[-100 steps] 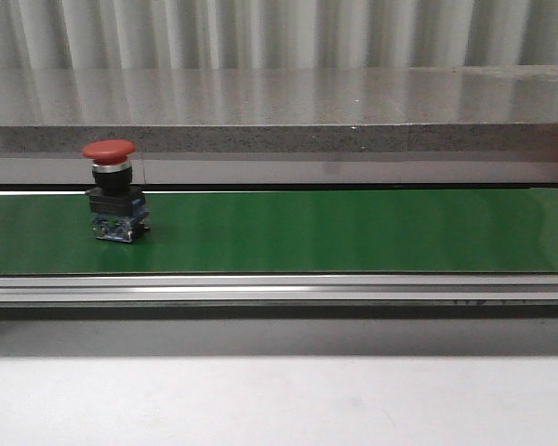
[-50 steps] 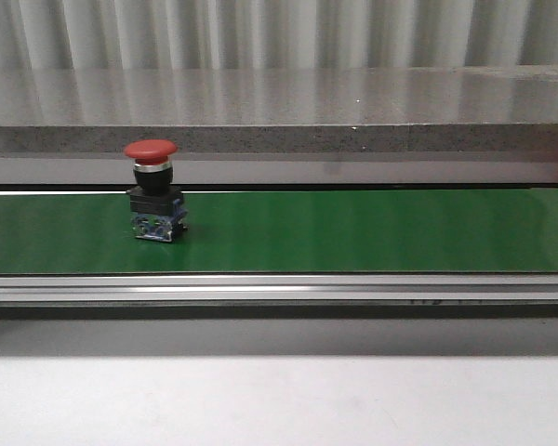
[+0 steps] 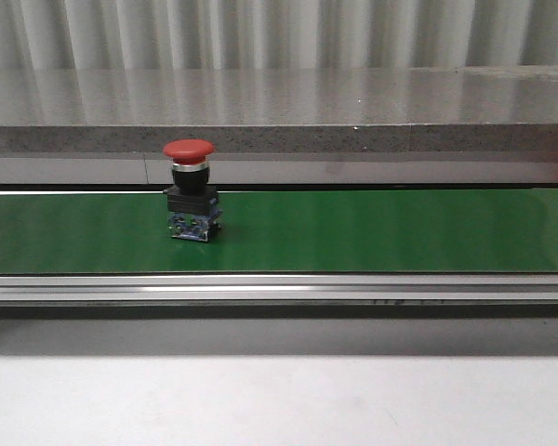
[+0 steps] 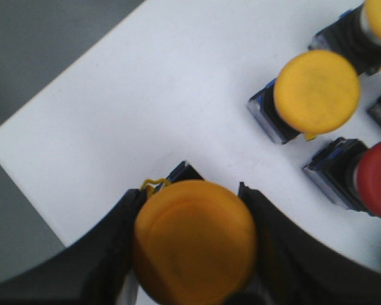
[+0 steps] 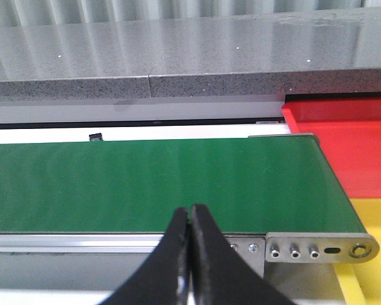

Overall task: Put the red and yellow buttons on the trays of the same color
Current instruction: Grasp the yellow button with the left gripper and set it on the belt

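Nothing sorted: red button (image 3: pixel 190 202) rides the belt (image 3: pixel 372 230), left tool (image 4: pixel 193 254) grasps a yellow button (image 4: pixel 195 241), right tool (image 5: pixel 190 219) clenched empty, trays (image 5: pixel 359 136) at three o'clock bare.

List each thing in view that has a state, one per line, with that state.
Red button: upright on the green belt, untouched.
Held yellow button: clamped between the left gripper's jaws.
Loose yellow button: standing free on the white surface.
Right gripper: jaws shut, empty, near the belt's end.
Red tray: visible part empty.
Yellow tray: visible part empty.
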Robot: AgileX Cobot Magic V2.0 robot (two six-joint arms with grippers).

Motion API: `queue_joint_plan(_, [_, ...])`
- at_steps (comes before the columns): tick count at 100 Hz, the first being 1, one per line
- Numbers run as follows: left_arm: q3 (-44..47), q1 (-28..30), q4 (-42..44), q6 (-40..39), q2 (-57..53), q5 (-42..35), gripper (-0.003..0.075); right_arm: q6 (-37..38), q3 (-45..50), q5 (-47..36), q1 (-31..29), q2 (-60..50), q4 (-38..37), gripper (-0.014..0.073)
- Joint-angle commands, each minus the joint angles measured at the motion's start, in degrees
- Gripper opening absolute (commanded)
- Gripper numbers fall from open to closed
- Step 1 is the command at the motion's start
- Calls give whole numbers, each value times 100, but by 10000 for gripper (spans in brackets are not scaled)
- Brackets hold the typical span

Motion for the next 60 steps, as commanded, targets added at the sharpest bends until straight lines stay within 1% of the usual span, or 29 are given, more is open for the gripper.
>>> queue_joint_plan(1, [-150, -274, 9, -77, -584, -100, -20, -45, 7, -464, 4, -94, -5, -67])
queue_joint_plan(14, [-186, -927, 9, 105, -1048, -100, -20, -45, 7, -464, 4, -94, -5, -67])
queue_joint_plan(27, [-417, -1650, -106, 352, -1125, 28, -20, -45, 7, -464, 4, -94, -5, -67])
queue_joint_plan(44, [-799, -2522, -379, 685, -898, 153, -20, -45, 7, -464, 4, -94, -5, -67])
queue_joint_plan(60, [-1021, -2954, -378, 685, -390, 153, -20, -45, 7, -464, 4, -94, -5, -67])
